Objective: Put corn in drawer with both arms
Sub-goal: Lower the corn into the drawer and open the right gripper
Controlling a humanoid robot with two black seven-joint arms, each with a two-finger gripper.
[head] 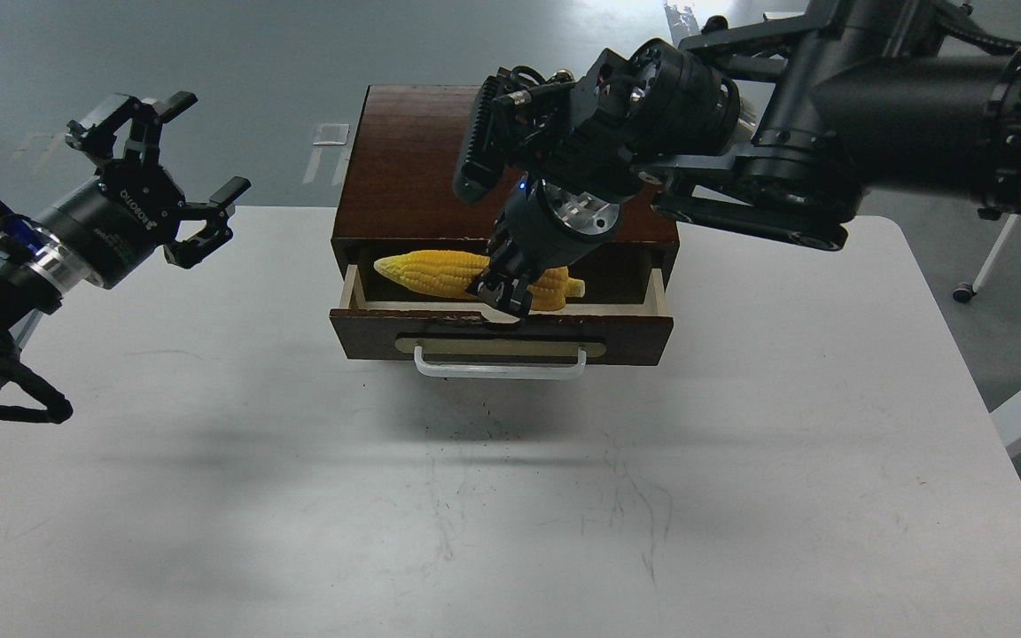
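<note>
The corn [440, 272] is lying lengthwise inside the pulled-out drawer [502, 335] of the dark brown box [404, 168], which is sitting near the bench's [741, 461] far edge, about midway along it. The right gripper [503, 296] is reaching down into the drawer over the cob's right half, its dark fingers pressing around the corn near the front wall; whether they are clamping the cob or merely straddling it is something I cannot tell. The cob's tapered tip is pointing toward the drawer's left side. The left gripper [175, 168] is hovering well apart, above the bench's far left corner, its fingers spreading wide with nothing between them.
</note>
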